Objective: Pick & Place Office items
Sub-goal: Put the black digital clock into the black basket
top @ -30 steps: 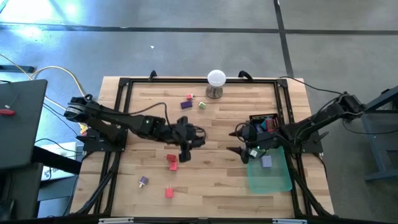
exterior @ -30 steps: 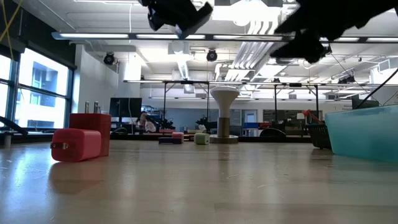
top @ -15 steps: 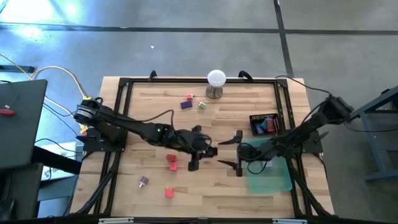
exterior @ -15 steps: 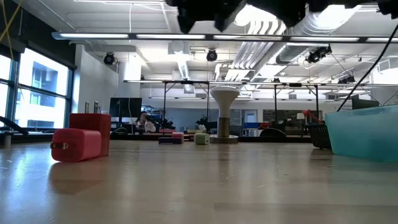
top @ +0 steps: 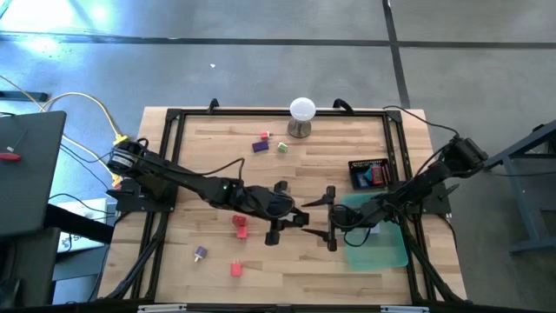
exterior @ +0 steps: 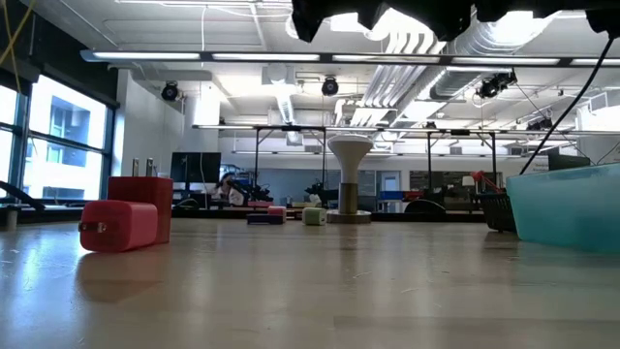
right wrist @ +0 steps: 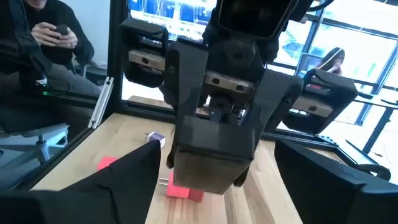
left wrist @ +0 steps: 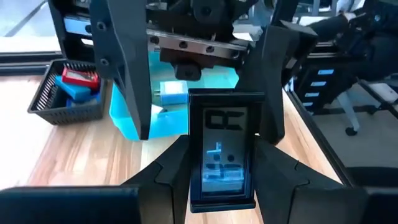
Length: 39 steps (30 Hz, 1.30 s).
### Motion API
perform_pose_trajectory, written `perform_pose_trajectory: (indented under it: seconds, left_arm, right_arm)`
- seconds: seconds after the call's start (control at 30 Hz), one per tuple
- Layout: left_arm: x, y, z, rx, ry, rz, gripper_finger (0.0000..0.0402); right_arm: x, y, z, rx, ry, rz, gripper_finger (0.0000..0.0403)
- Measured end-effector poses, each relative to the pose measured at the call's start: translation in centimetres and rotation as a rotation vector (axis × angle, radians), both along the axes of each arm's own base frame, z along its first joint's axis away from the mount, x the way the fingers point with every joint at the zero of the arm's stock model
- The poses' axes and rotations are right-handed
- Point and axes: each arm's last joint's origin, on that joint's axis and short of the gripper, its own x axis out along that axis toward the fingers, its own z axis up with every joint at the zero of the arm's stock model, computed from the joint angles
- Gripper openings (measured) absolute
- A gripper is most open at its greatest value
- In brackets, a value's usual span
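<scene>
Black office item (left wrist: 221, 155), a flat blocky piece, clamped in left gripper (left wrist: 222, 186) mid-table, held aloft, long axis running along the fingers. Right gripper (top: 331, 217) faces it directly, fingers (left wrist: 127, 68) spread either side of it, not touching. Looks like a handover; green tray (top: 382, 248) sits just behind right arm.

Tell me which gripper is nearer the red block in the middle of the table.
Left. The left gripper is just beside the red block, toward the table's centre, holding a dark glossy piece. The right gripper is farther off, open, facing the left one near the green tray.
</scene>
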Motion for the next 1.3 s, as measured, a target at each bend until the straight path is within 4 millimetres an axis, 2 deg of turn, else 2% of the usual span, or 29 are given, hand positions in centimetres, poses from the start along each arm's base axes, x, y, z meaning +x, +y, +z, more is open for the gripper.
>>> perform_pose_trajectory:
  seconds: [0.17,0.3,0.63,0.83,0.97,1.17,1.3]
  left_arm:
    - [0.5,-0.1,-0.7,0.002,0.005,0.0,0.0124]
    - [0.8,-0.2,-1.2,0.022,0.006,-0.006,0.0124]
    - [0.8,-0.4,-1.1,0.058,-0.013,-0.018,0.0124]
    - [0.7,-0.9,-1.0,0.082,-0.025,-0.014,0.0124]
    - [0.6,-1.0,-1.0,0.086,-0.027,-0.017,0.0126]
    - [0.6,-1.0,-1.1,0.084,-0.023,-0.022,0.0168]
    - [0.6,-1.0,-1.0,0.086,-0.026,-0.027,0.0177]
  right_arm:
    - [0.0,0.0,0.0,0.0,0.003,0.0,0.0301]
    - [0.0,0.1,0.0,0.001,0.003,0.025,0.0279]
    - [0.0,0.2,0.0,0.002,0.003,0.056,0.015]
    - [0.0,0.2,0.0,-0.005,0.006,0.058,0.0147]
    - [0.0,0.2,0.0,0.006,0.006,0.061,0.0163]
    - [0.0,0.2,-0.1,0.007,0.013,0.059,0.0146]
    - [0.0,0.2,-0.3,-0.004,0.031,0.059,0.0146]
